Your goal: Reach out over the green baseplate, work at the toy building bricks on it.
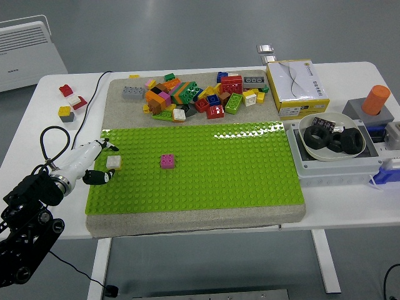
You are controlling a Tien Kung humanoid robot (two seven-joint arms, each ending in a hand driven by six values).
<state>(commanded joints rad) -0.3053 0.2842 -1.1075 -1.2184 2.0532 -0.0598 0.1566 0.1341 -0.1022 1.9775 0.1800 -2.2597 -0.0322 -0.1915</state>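
Note:
The green baseplate (pixel 200 165) lies in the middle of the table. A white brick (pixel 114 162) sits near its left edge and a pink brick (pixel 167 161) sits a little to the right of it. My left hand (pixel 100 161) reaches in from the lower left, its fingers spread around the left side of the white brick without closing on it; it holds nothing. My right arm is out of view.
A heap of loose coloured bricks (pixel 197 97) lies on the grey mat behind the baseplate. A yellow box (pixel 295 87) and a grey tray with a bowl of black tyres (pixel 332 139) stand at the right. A few bricks (pixel 69 103) lie at the far left.

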